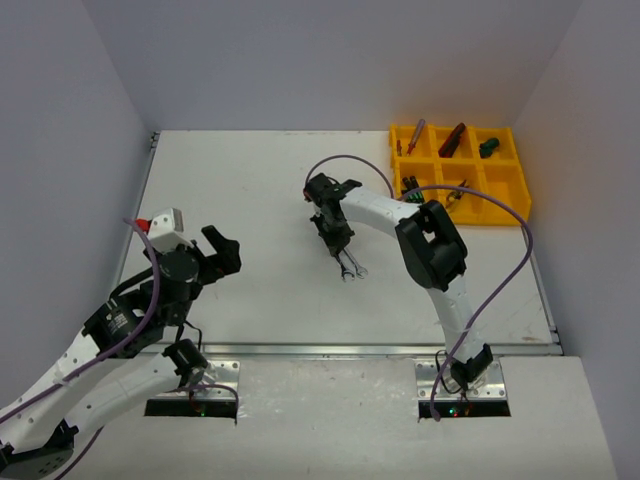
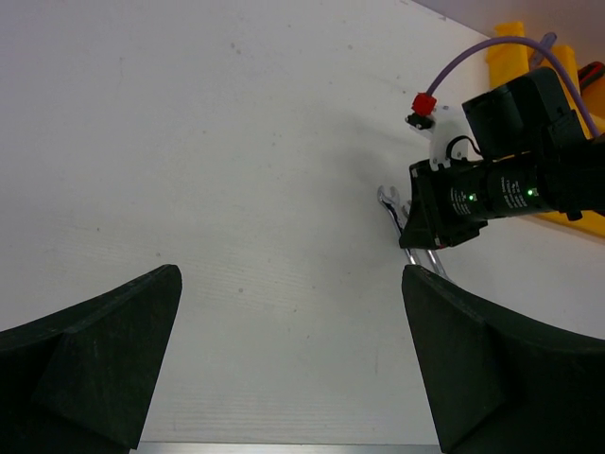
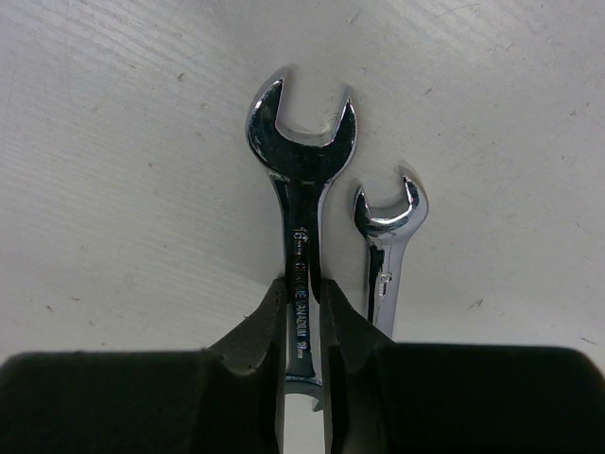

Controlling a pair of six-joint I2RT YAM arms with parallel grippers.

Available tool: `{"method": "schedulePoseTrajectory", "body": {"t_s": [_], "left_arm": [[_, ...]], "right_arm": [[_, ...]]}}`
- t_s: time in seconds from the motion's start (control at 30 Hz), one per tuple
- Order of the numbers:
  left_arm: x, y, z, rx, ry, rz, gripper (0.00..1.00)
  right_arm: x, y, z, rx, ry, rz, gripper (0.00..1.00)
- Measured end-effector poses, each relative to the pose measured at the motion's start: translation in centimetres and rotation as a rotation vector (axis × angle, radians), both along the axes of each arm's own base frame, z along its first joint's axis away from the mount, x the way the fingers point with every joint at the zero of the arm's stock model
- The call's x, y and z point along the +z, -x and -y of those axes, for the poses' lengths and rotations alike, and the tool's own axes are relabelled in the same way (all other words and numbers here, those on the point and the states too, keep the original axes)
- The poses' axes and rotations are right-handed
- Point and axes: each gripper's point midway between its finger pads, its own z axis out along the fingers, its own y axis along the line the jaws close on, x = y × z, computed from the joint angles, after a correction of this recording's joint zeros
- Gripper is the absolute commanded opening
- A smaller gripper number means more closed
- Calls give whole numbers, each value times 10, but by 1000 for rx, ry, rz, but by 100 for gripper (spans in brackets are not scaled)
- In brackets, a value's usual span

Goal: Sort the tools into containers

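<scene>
Two silver wrenches lie side by side mid-table. In the right wrist view the larger wrench has the smaller wrench to its right. My right gripper is shut on the larger wrench's shank; from above the right gripper is just behind both wrenches. The held wrench is still on the table. The yellow tray at the far right holds a blue-red screwdriver, a dark red-handled tool, a green tool and pliers. My left gripper is open and empty.
The left wrist view shows bare table between the left gripper's fingers, with the right gripper and the wrenches beyond. Grey walls enclose the table on three sides. A metal strip edges the near side.
</scene>
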Motion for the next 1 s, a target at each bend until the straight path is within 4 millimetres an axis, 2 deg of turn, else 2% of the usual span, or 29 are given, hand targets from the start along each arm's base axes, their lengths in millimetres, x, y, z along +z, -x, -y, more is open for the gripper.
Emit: {"method": "schedulePoseTrajectory", "body": {"t_s": [0.17, 0.3, 0.47, 0.57, 0.7, 0.83, 0.93, 1.0], "left_arm": [[1, 1, -1, -1, 3, 5, 100], [1, 1, -1, -2, 3, 5, 100], [2, 1, -1, -1, 8, 10, 100], [3, 2, -2, -1, 11, 13, 100], [3, 2, -2, -1, 13, 15, 100], [4, 2, -2, -2, 13, 16, 100], [4, 2, -2, -3, 15, 16, 100], [4, 3, -2, -6, 16, 18, 100]], "right_arm": [[1, 4, 0, 1, -14, 10, 0], [3, 20, 4, 8, -18, -9, 0], [8, 28, 6, 14, -22, -12, 0], [23, 28, 10, 6, -45, 6, 0], [55, 18, 22, -33, -102, 60, 0], [85, -2, 51, -114, -144, 129, 0], [103, -27, 96, -235, -150, 183, 0], [112, -46, 136, -338, -123, 231, 0]]}}
